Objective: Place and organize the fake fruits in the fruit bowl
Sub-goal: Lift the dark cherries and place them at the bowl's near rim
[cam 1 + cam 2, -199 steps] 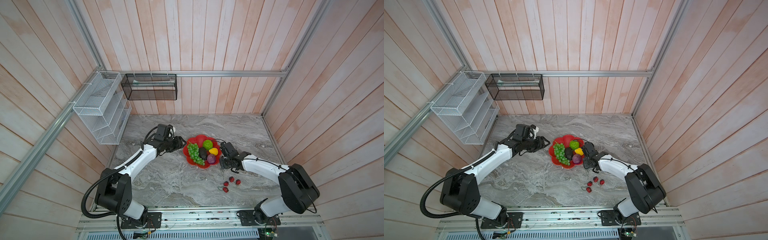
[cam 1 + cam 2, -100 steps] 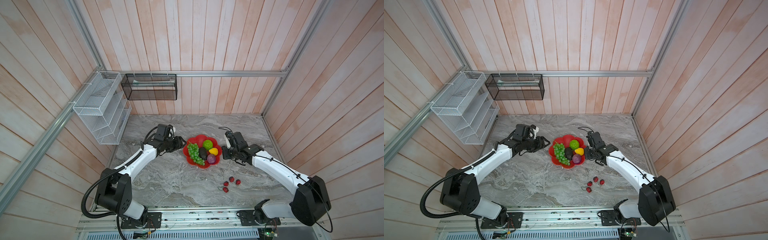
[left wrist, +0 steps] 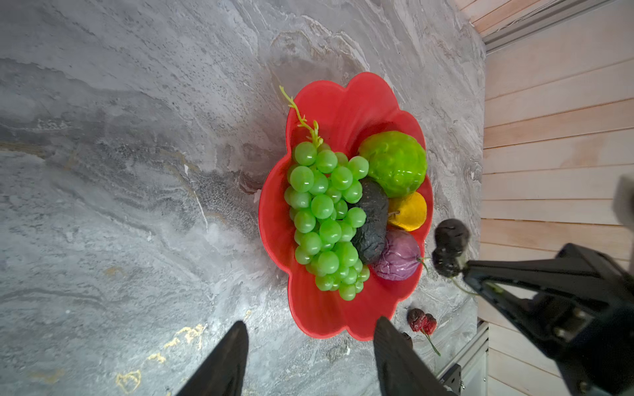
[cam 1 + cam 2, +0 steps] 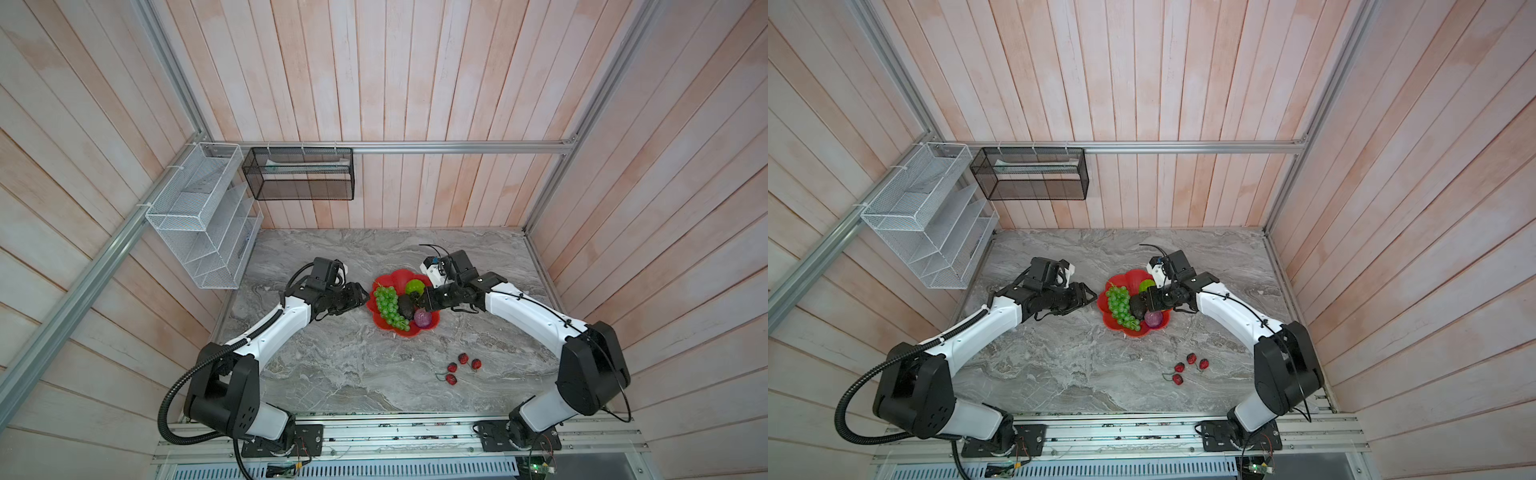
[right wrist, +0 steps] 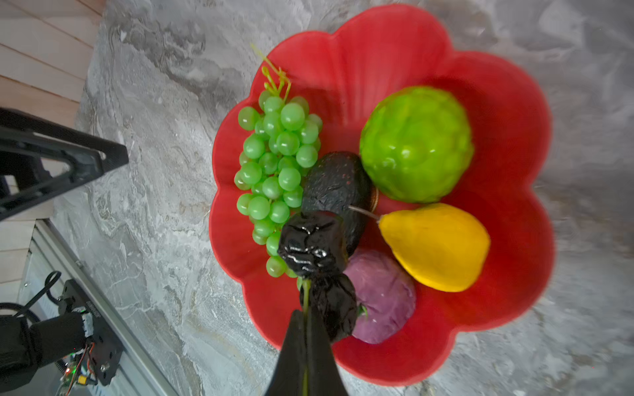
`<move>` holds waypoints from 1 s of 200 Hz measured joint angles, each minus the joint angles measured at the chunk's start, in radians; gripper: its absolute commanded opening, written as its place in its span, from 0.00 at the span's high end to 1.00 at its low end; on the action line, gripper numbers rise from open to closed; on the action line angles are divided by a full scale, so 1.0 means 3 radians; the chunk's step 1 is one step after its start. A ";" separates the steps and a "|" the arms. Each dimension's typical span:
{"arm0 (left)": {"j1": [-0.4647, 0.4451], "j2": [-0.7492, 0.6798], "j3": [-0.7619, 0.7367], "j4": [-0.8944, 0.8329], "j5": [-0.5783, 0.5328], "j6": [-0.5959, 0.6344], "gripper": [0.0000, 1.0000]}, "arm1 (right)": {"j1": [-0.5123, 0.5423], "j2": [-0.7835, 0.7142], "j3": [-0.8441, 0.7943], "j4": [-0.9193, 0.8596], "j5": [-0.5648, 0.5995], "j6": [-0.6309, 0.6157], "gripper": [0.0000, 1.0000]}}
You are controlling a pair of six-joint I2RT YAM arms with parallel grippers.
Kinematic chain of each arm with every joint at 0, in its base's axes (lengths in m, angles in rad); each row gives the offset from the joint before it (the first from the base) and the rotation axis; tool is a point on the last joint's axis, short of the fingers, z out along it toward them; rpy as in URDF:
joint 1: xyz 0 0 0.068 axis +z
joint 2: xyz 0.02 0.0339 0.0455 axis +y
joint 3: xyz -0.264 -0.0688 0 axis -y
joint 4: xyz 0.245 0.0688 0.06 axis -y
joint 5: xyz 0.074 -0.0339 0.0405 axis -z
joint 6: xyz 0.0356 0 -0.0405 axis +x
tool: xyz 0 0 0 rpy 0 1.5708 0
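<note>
Progress looks far. In both top views the fruit bowl (image 4: 400, 277) already carries the green grape bunch (image 4: 388, 305), the bumpy lime-green ball (image 4: 414, 286), the dark oval avocado (image 4: 406, 308) and the purple round fruit (image 4: 423, 319). The small red berries (image 4: 463, 365) lie on the table (image 4: 332, 365), well apart from the bowl, so they are left. The left gripper (image 4: 362, 296) stands just beside the bowl's left rim; the right gripper (image 4: 420, 301) reaches over the bowl.

In the left wrist view the left fingers (image 3: 394, 349) stand fairly wide and empty, and the small yellow fruit (image 3: 410, 212) sits in the bowl.

In the right wrist view the right jaws pinch the stem of the tiny black berries (image 5: 314, 247), which hang above the avocado, not yet released.
</note>
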 measured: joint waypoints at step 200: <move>0.0009 0.0000 0.0003 0.0009 -0.0009 -0.0024 0.39 | 0.0170 0.0257 0.0212 -0.0195 0.0181 -0.0159 0.71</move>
